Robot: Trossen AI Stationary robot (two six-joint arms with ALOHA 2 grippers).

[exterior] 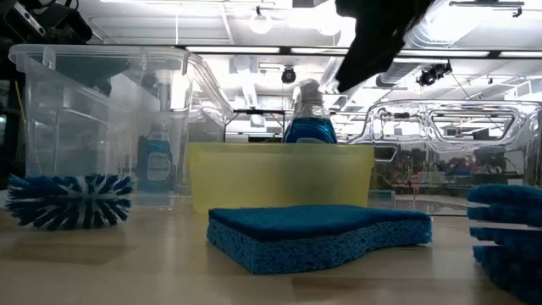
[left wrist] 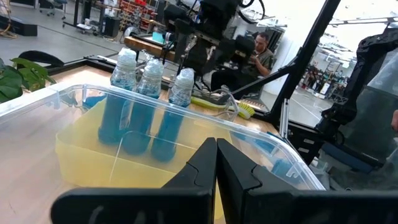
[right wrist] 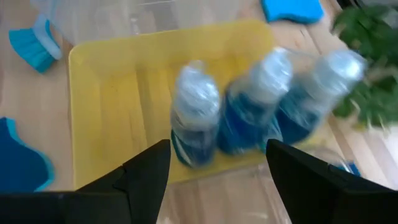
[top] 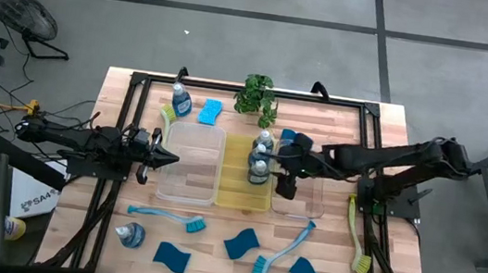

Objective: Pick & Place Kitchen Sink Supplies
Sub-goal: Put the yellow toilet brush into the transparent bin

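A pale wooden worktop (top: 104, 213) carries 3 rectangular trays in the middle of the high view: a clear plastic one (top: 191, 164) on the left, a yellow plastic one (top: 245, 193) in the centre and another clear one (top: 311, 201) on the right.

3 small clear bottles of blue dish soap with pale caps (top: 261, 158) stand upright in a row at the upper end of the yellow tray. The right claw (top: 286, 181) hangs just right of that row, over the edge between the yellow tray and the right clear tray. Its fingers (right wrist: 146, 171) are spread apart and hold nothing — the right wrist view looks down on the 3 bottles (right wrist: 261, 106) between and beyond them.

The left claw (top: 167, 156), its tips pressed together, rests at the left edge of the left clear tray, pointing right.

Loose supplies lie along the lower part of the frame. A pale blue long-handled dish brush (top: 284, 248) lies diagonally just below the right claw, head at lower left — probably the right arm's nearest pick. An upright soap bottle (top: 130, 233) and a blue brush (top: 169, 217) lie nearer the left arm.
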